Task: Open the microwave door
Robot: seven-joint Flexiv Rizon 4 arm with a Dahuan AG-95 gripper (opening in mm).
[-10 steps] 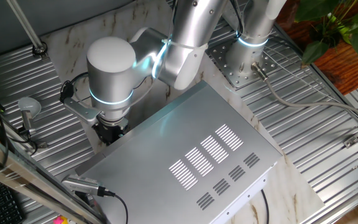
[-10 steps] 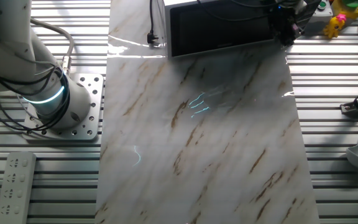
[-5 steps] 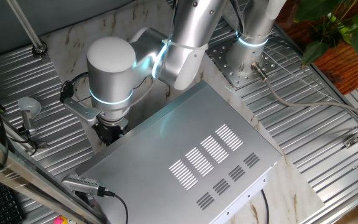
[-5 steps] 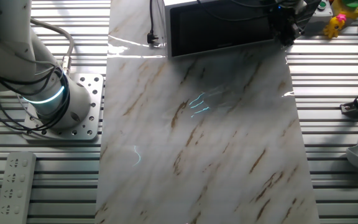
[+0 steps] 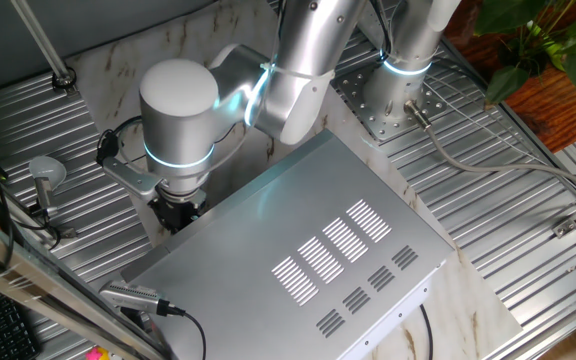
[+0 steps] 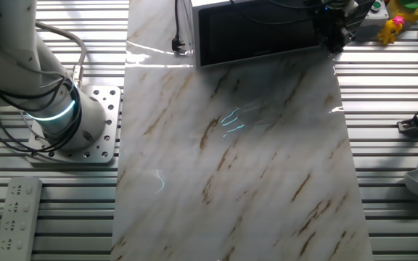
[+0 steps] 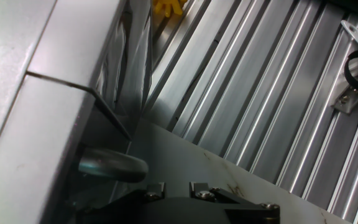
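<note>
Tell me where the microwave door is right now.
In the other fixed view the microwave door stands at the far end of the marble slab, top centre, with the gripper at its right edge.

The black two-finger gripper (image 5: pixel 175 212) is largely hidden behind the large silver-grey sheet-metal microwave (image 5: pixel 303 255) and the arm's wrist; its finger opening cannot be told. The flat black glassy microwave door (image 6: pixel 258 32) is cut off by the top edge. A yellow object (image 7: pixel 166 7) is cropped.
</note>
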